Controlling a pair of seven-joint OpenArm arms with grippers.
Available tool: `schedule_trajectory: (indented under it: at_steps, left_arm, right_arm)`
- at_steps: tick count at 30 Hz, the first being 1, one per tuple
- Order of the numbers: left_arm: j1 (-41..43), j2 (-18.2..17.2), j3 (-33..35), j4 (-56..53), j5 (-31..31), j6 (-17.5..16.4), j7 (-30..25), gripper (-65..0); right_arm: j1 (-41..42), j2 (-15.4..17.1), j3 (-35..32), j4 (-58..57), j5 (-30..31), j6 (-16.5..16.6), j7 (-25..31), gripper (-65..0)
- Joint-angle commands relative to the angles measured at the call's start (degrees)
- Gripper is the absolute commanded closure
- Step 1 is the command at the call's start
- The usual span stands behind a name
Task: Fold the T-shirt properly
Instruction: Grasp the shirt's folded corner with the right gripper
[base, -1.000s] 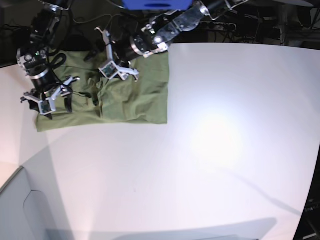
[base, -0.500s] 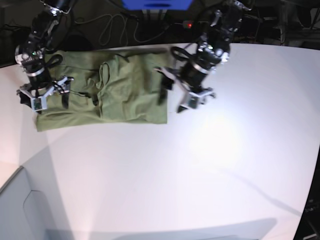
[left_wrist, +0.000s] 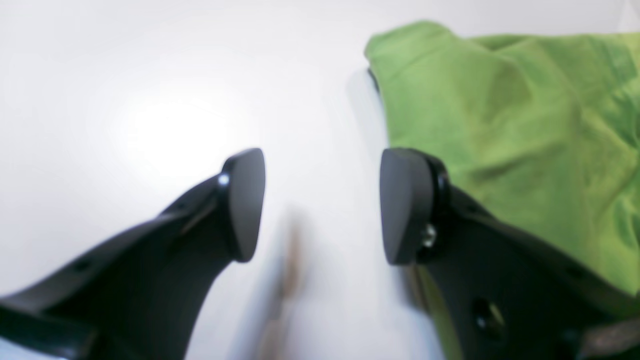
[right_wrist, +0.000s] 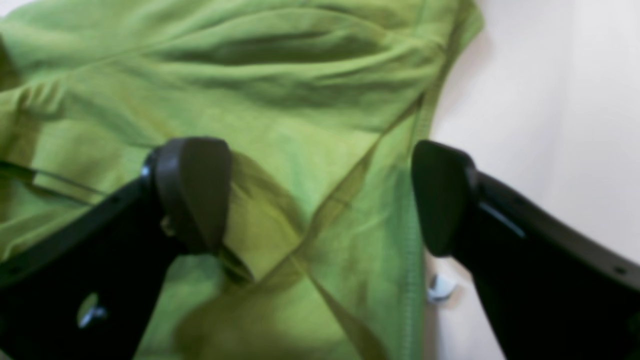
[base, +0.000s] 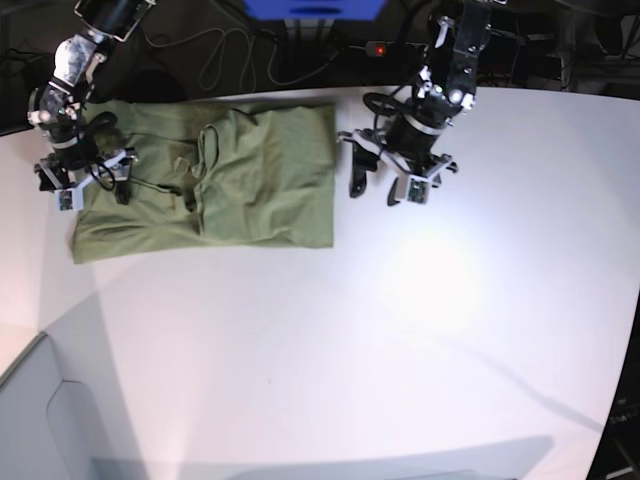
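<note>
Since before, left pincer (base: 380, 180) off T-shirt (base: 255, 185)

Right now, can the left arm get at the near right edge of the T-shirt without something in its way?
Probably yes: the left gripper is open beside the T-shirt, with only bare table between.

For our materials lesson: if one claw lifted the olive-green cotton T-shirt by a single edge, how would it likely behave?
The olive-green cotton T-shirt would probably hang limp rather than hold its shape, since creases and soft folds already run across it. It looks thin and flat on the white table, so it is likely light. A push would probably bunch it into ridges instead of sliding it whole.
</note>
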Motion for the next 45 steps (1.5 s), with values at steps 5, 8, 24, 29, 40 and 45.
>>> schedule_trajectory:
  at_steps: [5, 8, 24, 29, 40, 45]
  left_arm:
    - [0.79, -0.06, 0.09, 1.39, -0.26, -0.08, -1.34, -35.2]
    - [1.41, 0.02, 0.26, 3.77, -0.26, -0.08, -1.42, -35.2]
    - [0.88, 1.61, 0.7, 4.12, -0.26, -0.08, -1.07, -35.2]
    - [1.85, 1.43, 0.17, 4.12, -0.26, -0.08, -1.16, -35.1]
    - [2.81, -0.68, -0.18, 4.21, -0.17, 0.19, -1.42, -35.1]
    - [3.25, -0.06, -2.9, 4.21, -0.17, 0.01, -1.42, -35.1]
  right_arm:
    - [0.25, 1.47, 2.69, 0.28, 0.43, 0.39, 0.65, -55.3]
    - [0.25, 1.55, 4.01, 0.19, 0.52, 0.39, 0.65, -55.3]
    - [0.34, 1.55, 3.84, 0.01, 0.35, 0.39, 0.65, -55.2]
    - [1.66, 1.73, 3.75, -2.62, 0.35, 0.57, -1.1, -55.1]
    - [3.15, 2.78, 3.57, -9.39, 0.26, 1.62, -3.21, -47.1]
    - [3.24, 2.78, 3.22, -9.13, 0.26, 4.79, -3.57, -26.9]
